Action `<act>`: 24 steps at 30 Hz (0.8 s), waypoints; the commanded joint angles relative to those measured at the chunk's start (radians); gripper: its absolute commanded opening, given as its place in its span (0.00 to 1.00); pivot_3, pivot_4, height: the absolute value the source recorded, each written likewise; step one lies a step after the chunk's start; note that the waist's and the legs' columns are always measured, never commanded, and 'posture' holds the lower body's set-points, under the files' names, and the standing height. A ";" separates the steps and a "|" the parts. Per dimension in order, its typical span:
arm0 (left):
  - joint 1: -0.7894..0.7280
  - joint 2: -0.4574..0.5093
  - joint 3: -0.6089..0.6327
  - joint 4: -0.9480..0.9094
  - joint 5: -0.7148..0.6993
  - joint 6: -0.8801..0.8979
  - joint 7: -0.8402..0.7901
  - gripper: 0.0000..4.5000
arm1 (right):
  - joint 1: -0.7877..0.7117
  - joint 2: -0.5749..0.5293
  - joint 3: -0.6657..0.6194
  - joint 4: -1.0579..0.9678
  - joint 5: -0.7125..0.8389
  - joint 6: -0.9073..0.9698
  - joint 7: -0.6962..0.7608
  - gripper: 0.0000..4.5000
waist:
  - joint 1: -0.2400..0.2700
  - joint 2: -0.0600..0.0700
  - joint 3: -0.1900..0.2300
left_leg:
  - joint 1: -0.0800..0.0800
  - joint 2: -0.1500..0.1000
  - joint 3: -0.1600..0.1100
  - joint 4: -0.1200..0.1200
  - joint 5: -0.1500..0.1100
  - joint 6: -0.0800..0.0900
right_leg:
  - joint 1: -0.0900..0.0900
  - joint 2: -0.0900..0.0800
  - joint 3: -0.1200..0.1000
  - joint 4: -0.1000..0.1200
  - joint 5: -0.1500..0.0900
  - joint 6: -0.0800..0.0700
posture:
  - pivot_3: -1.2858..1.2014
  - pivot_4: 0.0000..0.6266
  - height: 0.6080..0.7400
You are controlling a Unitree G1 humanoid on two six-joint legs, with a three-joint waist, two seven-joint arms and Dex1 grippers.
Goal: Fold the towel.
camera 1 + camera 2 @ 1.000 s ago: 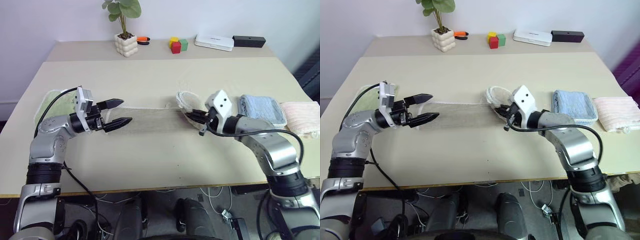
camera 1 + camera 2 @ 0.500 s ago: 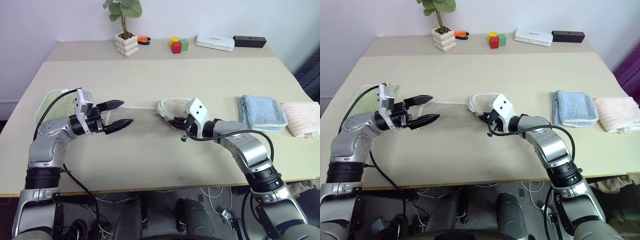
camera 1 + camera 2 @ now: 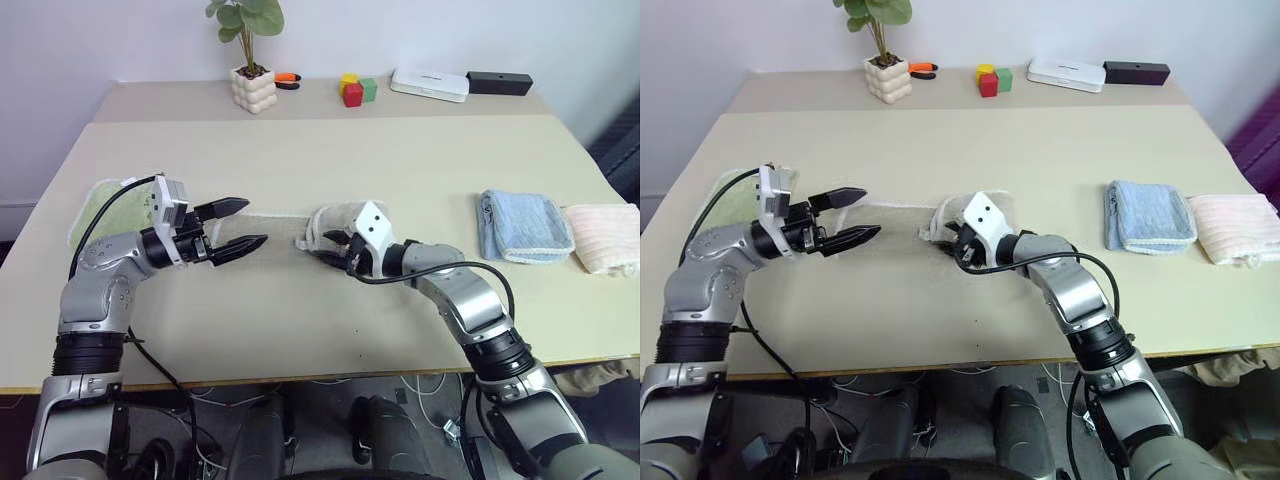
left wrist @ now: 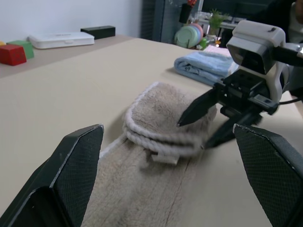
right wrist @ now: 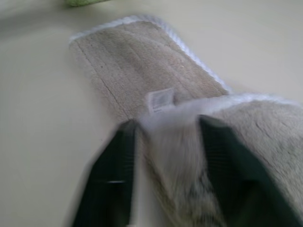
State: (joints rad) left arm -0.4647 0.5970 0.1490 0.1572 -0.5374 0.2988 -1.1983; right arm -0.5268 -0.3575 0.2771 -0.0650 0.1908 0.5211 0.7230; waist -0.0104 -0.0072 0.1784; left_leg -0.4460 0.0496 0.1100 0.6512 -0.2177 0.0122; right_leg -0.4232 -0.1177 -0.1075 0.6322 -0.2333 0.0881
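While the beige-tan terry towel (image 3: 300, 228) lies mid-bench, long axis nine-to-three, right tool (image 4: 204, 122) spreads around its doubled three-o'clock end; left tool (image 3: 242, 224), wide, empty, hovers at the nine-o'clock end.

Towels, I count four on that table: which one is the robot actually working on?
The beige towel in the middle, partly folded over itself, with the right claw at its fold. The green, blue and pink towels lie untouched.

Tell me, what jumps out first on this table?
Mid-table, the right gripper has its fingers spread around the folded-over end of the beige towel. The left gripper hovers open over the towel's other end. A blue towel and a pink towel lie folded at the right.
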 commanded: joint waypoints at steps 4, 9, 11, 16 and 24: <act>-0.067 -0.041 0.004 0.017 -0.012 -0.007 0.033 1.00 | -0.018 -0.025 -0.069 -0.049 0.018 -0.045 0.013 0.99 | 0.001 0.000 0.000 | 0.000 0.000 0.000 0.000 0.000 0.000 | 0.000 0.000 0.000 0.000 0.000 0.000 | 0.52 0.24 1.00; -0.127 -0.130 -0.025 0.040 0.005 -0.038 0.080 1.00 | -0.091 0.008 -0.242 0.033 0.095 -0.042 -0.060 0.99 | 0.001 0.000 0.000 | 0.000 0.000 0.000 0.000 0.000 0.000 | 0.000 0.000 0.000 0.000 0.000 0.000 | 0.52 0.24 1.00; -0.139 -0.150 -0.038 0.058 0.026 -0.065 0.079 1.00 | -0.093 0.024 -0.261 0.047 0.112 -0.042 -0.066 0.94 | 0.000 0.000 0.000 | 0.000 0.000 0.000 0.001 0.000 0.000 | 0.001 0.000 0.000 0.000 0.000 0.000 | 0.52 0.24 1.00; -0.141 -0.147 -0.044 0.086 0.031 -0.080 0.064 1.00 | -0.095 0.106 -0.279 0.150 0.090 -0.116 -0.142 0.49 | -0.010 0.000 0.000 | 0.001 0.000 0.001 -0.002 0.001 -0.002 | 0.000 0.001 0.000 0.001 0.000 0.000 | 0.52 0.24 1.00; -0.101 -0.126 -0.042 0.048 0.024 -0.059 0.062 1.00 | -0.126 0.209 -0.248 0.446 0.016 -0.306 -0.188 0.01 | -0.004 0.000 0.000 | 0.001 0.000 0.001 -0.001 0.001 -0.002 | 0.000 0.001 0.000 0.001 0.000 0.000 | 0.52 0.24 1.00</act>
State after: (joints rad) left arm -0.5705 0.4544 0.0929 0.2487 -0.5023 0.2380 -1.1312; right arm -0.6364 -0.1467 0.0355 0.3550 0.2268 0.2671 0.5441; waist -0.0143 -0.0072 0.1785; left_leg -0.4449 0.0494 0.1110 0.6497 -0.2166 0.0106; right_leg -0.4231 -0.1171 -0.1076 0.6332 -0.2331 0.0881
